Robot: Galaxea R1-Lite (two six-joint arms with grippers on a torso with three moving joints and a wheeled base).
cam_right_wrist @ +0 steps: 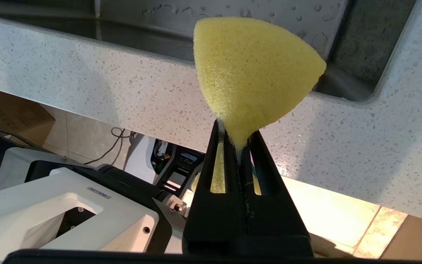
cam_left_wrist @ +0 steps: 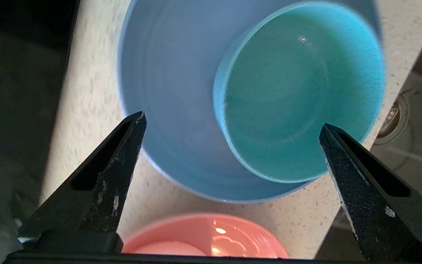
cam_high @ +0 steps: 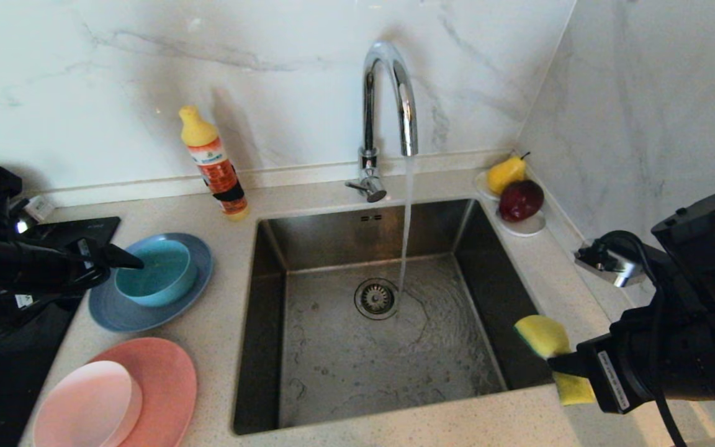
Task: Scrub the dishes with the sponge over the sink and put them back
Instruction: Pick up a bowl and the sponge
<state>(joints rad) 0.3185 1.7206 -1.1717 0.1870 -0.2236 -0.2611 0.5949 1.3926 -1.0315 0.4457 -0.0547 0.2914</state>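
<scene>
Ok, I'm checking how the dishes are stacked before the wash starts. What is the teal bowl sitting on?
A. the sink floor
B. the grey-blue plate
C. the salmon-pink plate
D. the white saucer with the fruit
B: the teal bowl rests on the grey-blue plate on the counter left of the sink, as the head and left wrist views both show.

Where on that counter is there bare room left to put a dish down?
Bare counter lies between the grey-blue plate and the sink, and along the front edge below the sink. The sink floor is free too, though water runs in. The left side is crowded by both plate stacks; the back right corner holds the fruit saucer.
</scene>
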